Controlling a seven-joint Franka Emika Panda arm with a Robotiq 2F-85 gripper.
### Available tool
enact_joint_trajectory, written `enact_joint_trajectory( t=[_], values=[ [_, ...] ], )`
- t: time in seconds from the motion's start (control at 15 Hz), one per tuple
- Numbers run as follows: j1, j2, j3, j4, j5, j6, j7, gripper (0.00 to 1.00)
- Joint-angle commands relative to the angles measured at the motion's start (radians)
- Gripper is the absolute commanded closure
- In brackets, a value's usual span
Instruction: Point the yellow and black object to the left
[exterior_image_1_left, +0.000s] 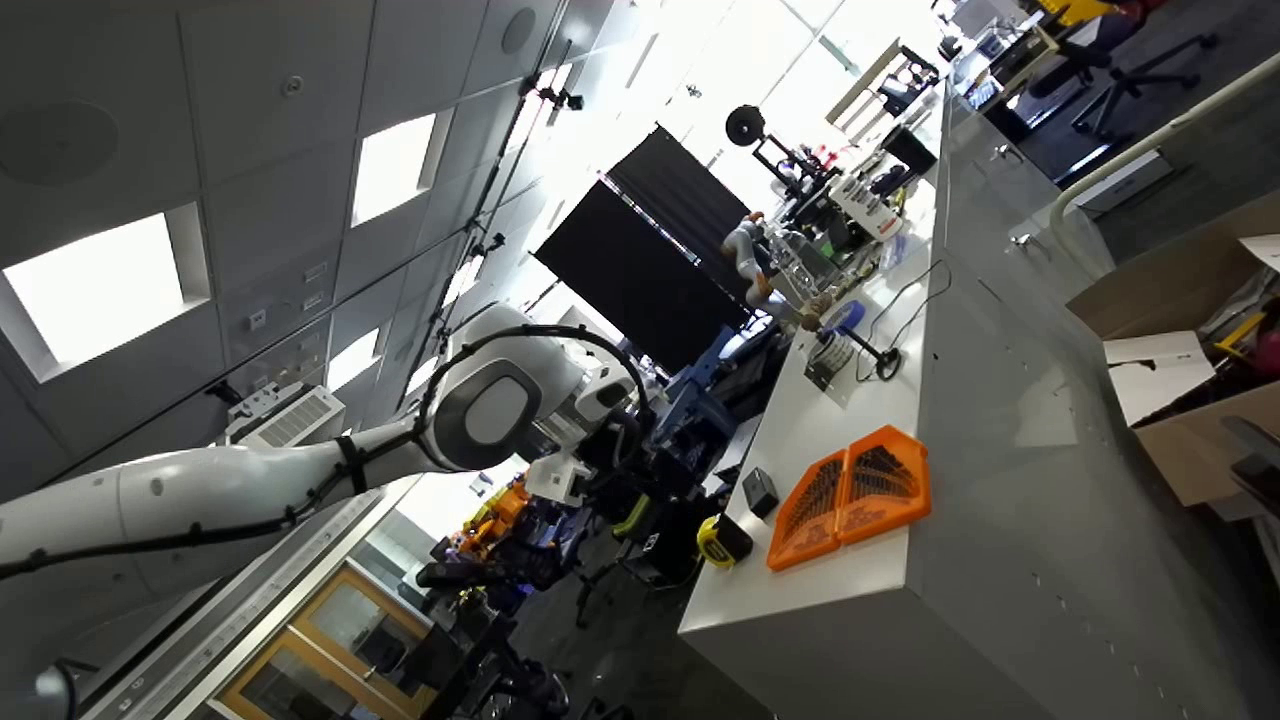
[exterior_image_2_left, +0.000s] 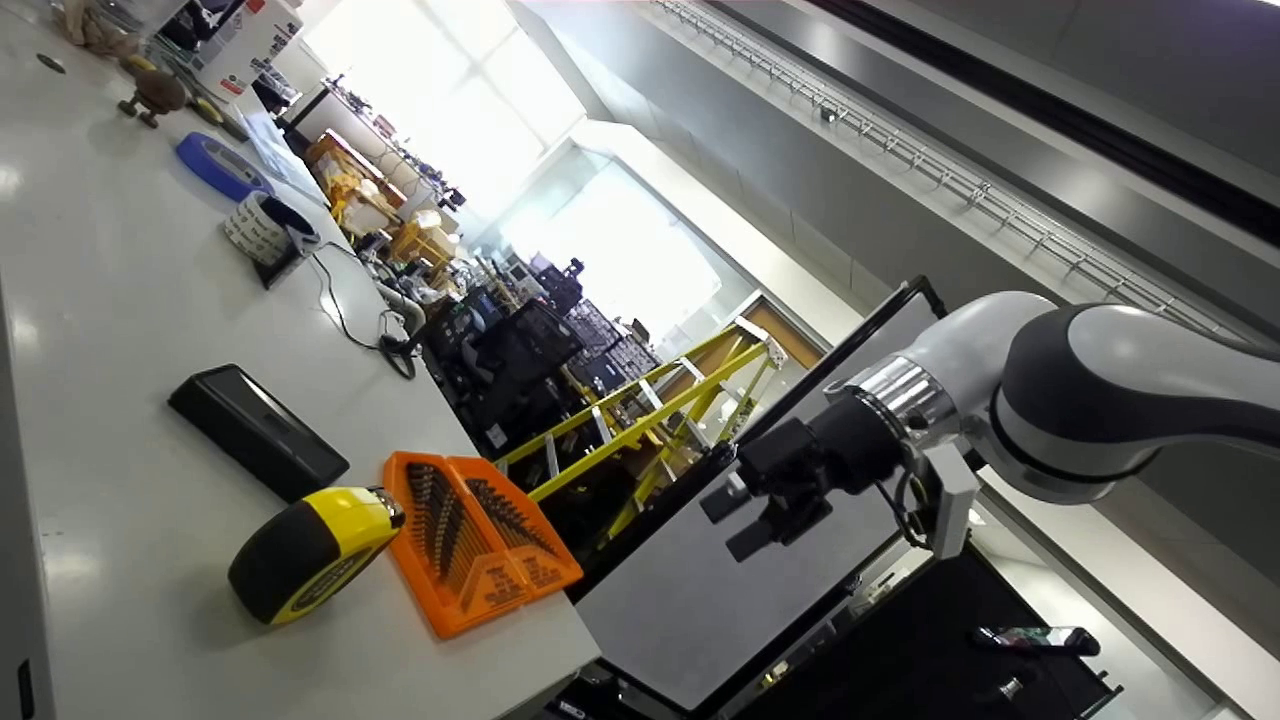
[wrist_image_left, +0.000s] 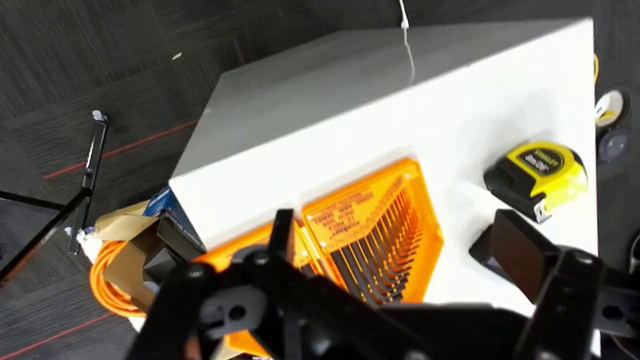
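The yellow and black object is a tape measure, seen in both exterior views (exterior_image_1_left: 723, 541) (exterior_image_2_left: 310, 555). It stands on the white tabletop (exterior_image_2_left: 110, 500) beside an orange hex key case. In the wrist view the tape measure (wrist_image_left: 542, 172) is at the right, near a table edge, its metal hook toward the bottom of the picture. My gripper (exterior_image_2_left: 737, 522) is raised, away from the table and apart from the tape measure. In the wrist view the gripper (wrist_image_left: 401, 237) has its fingers wide apart with nothing between them. Its fingertips are hard to make out in an exterior view against dark clutter.
The open orange hex key case (exterior_image_1_left: 850, 498) (exterior_image_2_left: 480, 545) (wrist_image_left: 375, 225) lies beside the tape measure. A black box (exterior_image_1_left: 760, 492) (exterior_image_2_left: 258, 430) lies close by, partly hidden by a finger in the wrist view (wrist_image_left: 486, 252). A tape roll (exterior_image_2_left: 262, 228) and a cable (exterior_image_2_left: 340, 310) sit farther along.
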Motion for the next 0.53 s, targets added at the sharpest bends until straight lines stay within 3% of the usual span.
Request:
enact_joint_trajectory(
  t=[0.0,0.27,0.47],
  values=[
    [0.010,0.143,0.057,0.120,-0.004,0.086,0.252,0.00],
    [0.031,0.265,0.096,0.226,-0.015,0.073,0.430,0.00],
    [0.036,0.267,0.105,0.228,-0.044,0.026,0.387,0.00]
  ],
)
